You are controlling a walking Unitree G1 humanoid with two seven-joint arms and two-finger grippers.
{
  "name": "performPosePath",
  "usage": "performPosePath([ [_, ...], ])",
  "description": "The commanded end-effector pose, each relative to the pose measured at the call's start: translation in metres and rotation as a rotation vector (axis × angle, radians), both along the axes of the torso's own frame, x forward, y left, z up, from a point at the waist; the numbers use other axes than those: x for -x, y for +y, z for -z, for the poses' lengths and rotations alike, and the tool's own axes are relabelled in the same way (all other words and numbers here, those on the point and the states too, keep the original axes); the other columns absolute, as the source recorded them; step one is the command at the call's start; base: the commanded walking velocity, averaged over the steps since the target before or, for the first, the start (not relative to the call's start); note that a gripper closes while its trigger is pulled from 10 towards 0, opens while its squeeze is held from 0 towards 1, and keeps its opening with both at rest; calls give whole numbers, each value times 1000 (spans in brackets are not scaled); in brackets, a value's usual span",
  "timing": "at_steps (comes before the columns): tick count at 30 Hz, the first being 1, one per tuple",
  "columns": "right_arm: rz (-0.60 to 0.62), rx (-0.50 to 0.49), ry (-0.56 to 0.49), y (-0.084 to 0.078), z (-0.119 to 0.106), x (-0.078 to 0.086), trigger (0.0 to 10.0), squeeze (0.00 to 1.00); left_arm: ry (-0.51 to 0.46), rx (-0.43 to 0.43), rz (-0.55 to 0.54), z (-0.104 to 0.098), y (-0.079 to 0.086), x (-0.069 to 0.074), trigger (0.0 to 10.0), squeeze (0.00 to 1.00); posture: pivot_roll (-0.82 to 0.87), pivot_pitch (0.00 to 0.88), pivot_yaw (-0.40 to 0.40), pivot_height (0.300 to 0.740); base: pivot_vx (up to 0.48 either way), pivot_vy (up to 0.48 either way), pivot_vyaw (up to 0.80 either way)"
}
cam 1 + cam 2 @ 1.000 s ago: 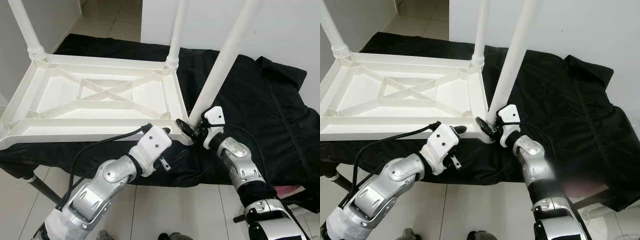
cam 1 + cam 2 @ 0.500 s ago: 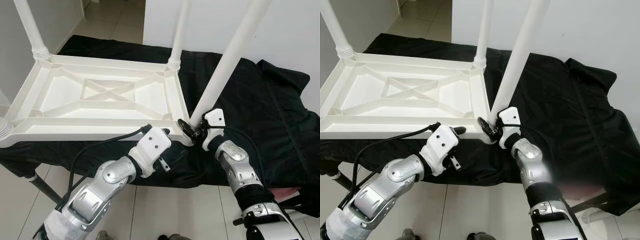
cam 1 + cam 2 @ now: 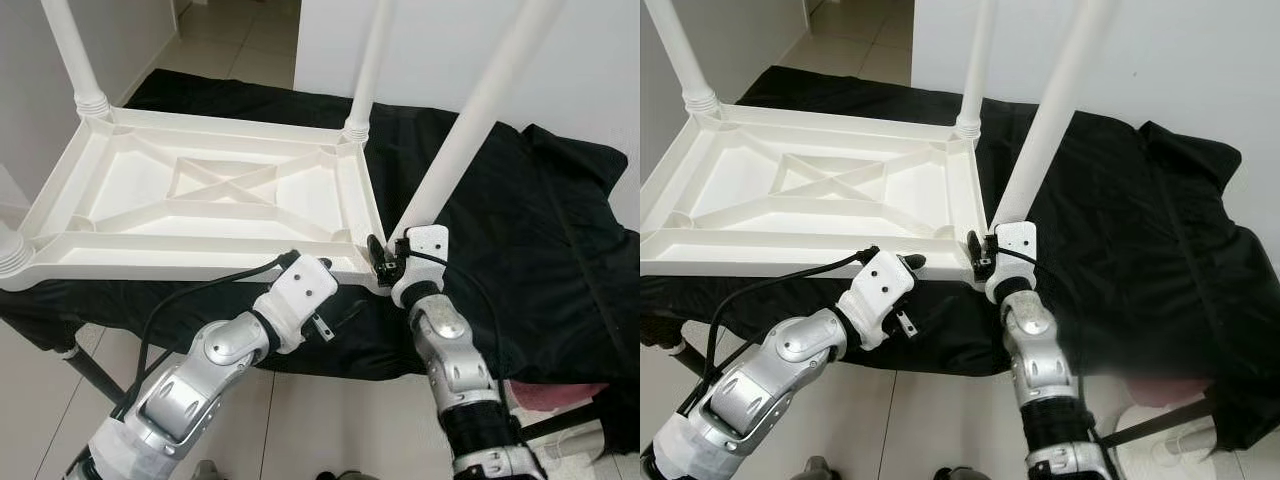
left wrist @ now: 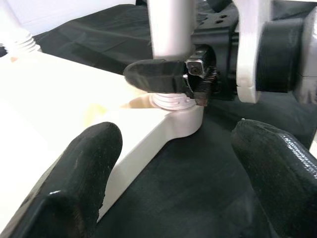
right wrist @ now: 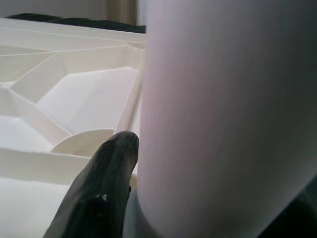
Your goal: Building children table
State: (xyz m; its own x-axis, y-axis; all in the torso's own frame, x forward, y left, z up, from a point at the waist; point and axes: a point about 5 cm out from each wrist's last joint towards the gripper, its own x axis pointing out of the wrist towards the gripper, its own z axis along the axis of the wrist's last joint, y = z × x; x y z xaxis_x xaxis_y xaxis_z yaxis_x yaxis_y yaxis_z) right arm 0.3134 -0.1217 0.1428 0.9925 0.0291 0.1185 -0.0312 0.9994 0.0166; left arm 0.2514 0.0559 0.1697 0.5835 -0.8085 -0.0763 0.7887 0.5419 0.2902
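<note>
- The white table top [image 3: 200, 215] lies upside down on a bench draped in black cloth [image 3: 530, 230].
- Three legs appear seated already: near-left leg [image 3: 10, 250], far-left leg [image 3: 75, 60] and far-right leg [image 3: 372, 65].
- The left gripper [image 3: 322, 308] waits with fingers apart at the top's near edge, holding nothing.
- The fourth leg [image 3: 470, 120] stands tilted in the near-right corner socket [image 4: 171, 101], so it is likely not fully home.
- The right gripper [image 3: 385, 258] is clamped around that leg's base; seating it straight is what remains.
</note>
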Motion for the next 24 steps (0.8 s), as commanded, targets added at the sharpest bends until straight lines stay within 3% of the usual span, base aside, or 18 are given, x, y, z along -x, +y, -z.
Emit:
performPosePath([
  [1,113,-28,75,-12,17,8,10000,0,9,-13,52,1,-1,2,10000,0,67,95,-114,740,0,0,0],
  [6,137,-77,98,4,21,17,10000,0,7,-18,44,2,1,1,10000,0,57,107,-104,740,0,0,0],
  [15,151,-82,65,-3,10,15,10000,0,0,-17,31,1,2,-3,10000,0,52,114,-103,740,0,0,0],
  [16,146,-86,56,-2,7,15,10000,404,0,-18,30,1,2,-3,10000,0,54,115,-102,740,0,0,0],
  [17,106,-121,46,0,5,15,10000,1000,-1,-19,30,1,2,-3,10000,0,56,116,-103,740,0,0,0],
  [24,40,-112,-39,-3,-10,14,10000,1000,6,-16,42,2,1,0,10000,0,55,116,-103,740,0,0,0],
])
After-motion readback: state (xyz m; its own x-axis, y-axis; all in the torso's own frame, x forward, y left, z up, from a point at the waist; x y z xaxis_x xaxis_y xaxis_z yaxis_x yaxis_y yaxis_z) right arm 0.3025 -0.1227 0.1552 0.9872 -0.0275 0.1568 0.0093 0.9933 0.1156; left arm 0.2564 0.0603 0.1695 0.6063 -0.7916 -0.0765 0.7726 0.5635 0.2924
